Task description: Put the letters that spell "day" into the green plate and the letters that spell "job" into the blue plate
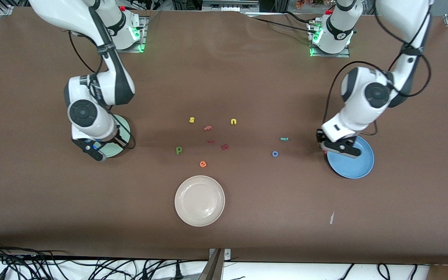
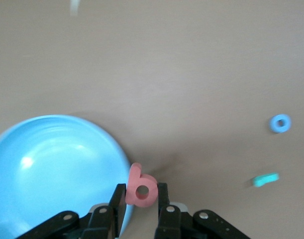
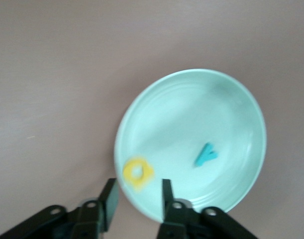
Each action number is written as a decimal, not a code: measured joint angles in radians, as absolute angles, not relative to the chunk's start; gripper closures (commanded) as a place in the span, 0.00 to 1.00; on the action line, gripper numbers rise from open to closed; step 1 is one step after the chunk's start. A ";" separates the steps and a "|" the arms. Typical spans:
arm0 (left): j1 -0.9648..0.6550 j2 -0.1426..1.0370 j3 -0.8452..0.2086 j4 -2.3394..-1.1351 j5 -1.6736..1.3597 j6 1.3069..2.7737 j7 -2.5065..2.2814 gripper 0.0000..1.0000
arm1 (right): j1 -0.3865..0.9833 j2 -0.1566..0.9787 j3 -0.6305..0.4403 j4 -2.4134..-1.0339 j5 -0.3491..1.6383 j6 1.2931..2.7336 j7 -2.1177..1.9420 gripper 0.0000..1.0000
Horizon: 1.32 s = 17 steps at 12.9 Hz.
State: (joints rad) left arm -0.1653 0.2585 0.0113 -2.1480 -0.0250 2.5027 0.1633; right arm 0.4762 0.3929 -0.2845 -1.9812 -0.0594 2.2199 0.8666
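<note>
The left tool point(image 2: 142, 199) squeezes the pinkish-red "b" point(image 2: 141, 186) just past the rim of the blue plate point(image 2: 52, 169), so it must slide sideways over the plate. The right tool point(image 3: 138, 199) is open over the green plate point(image 3: 191, 99), where the yellow "a" point(image 3: 137, 173) and teal "y" point(image 3: 206, 154) lie.

Obstacles: loose foam letters point(image 1: 208, 140) clustering mid-table; cream plate point(image 1: 200, 200) sitting nearer the camera; open tabletop point(image 1: 286, 217) lying around both
</note>
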 measured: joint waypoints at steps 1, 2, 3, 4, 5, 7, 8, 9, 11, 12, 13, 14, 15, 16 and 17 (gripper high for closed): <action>-0.127 0.248 0.012 -2.155 -0.025 2.489 0.218 0.70 | 0.475 0.389 -0.290 -2.005 -0.040 2.236 0.853 0.00; -0.094 0.247 0.012 -2.163 -0.025 2.488 0.271 0.70 | 0.476 0.388 -0.289 -2.015 -0.017 2.243 0.850 0.00; -0.072 0.248 0.012 -2.172 -0.025 2.488 0.306 0.59 | 0.480 0.387 -0.285 -2.014 0.005 2.248 0.850 0.00; -0.060 0.249 0.012 -2.181 -0.025 2.488 0.324 0.42 | 0.488 0.385 -0.279 -2.010 0.022 2.251 0.850 0.00; -0.058 0.249 0.012 -2.187 -0.025 2.488 0.331 0.29 | 0.501 0.385 -0.270 -2.002 0.045 2.252 0.852 0.00; -0.060 0.249 0.005 -2.194 -0.025 2.488 0.333 0.23 | 0.539 0.394 -0.242 -1.969 0.095 2.254 0.906 0.00; -0.060 0.249 -0.001 -2.196 -0.025 2.488 0.333 0.23 | 0.561 0.412 -0.227 -1.940 0.106 2.258 0.957 0.00; -0.062 0.249 -0.006 -2.197 -0.025 2.488 0.333 0.24 | 0.582 0.441 -0.212 -1.902 0.111 2.261 1.017 0.00; -0.066 0.249 -0.027 -2.198 -0.025 2.488 0.332 0.25 | 0.619 0.524 -0.190 -1.807 0.113 2.269 1.128 0.04; -0.078 0.249 -0.037 -2.199 -0.025 2.488 0.326 0.25 | 0.637 0.571 -0.186 -1.758 0.113 2.272 1.165 0.12; -0.104 0.249 -0.041 -2.199 -0.030 2.489 0.306 0.25 | 0.650 0.611 -0.186 -1.718 0.115 2.277 1.201 0.12; -0.137 0.253 -0.043 -2.199 -0.050 2.489 0.274 0.25 | 0.656 0.639 -0.186 -1.693 0.117 2.296 1.245 0.13; -0.174 0.261 -0.043 -2.200 -0.075 2.494 0.246 0.25 | 0.656 0.658 -0.186 -1.682 0.125 2.331 1.302 0.13; -0.210 0.274 -0.044 -2.200 -0.101 2.511 0.231 0.25 | 0.656 0.669 -0.188 -1.679 0.143 2.365 1.346 0.17; -0.238 0.293 -0.044 -2.202 -0.126 2.536 0.222 0.25 | 0.656 0.679 -0.188 -1.679 0.158 2.385 1.372 0.17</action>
State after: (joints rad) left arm -0.2381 0.2935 -0.0444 -2.2018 -0.1260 2.5356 0.2219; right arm 0.6556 0.6793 -0.1882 -1.6790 0.1577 2.3850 1.3724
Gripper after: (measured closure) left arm 0.247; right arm 0.132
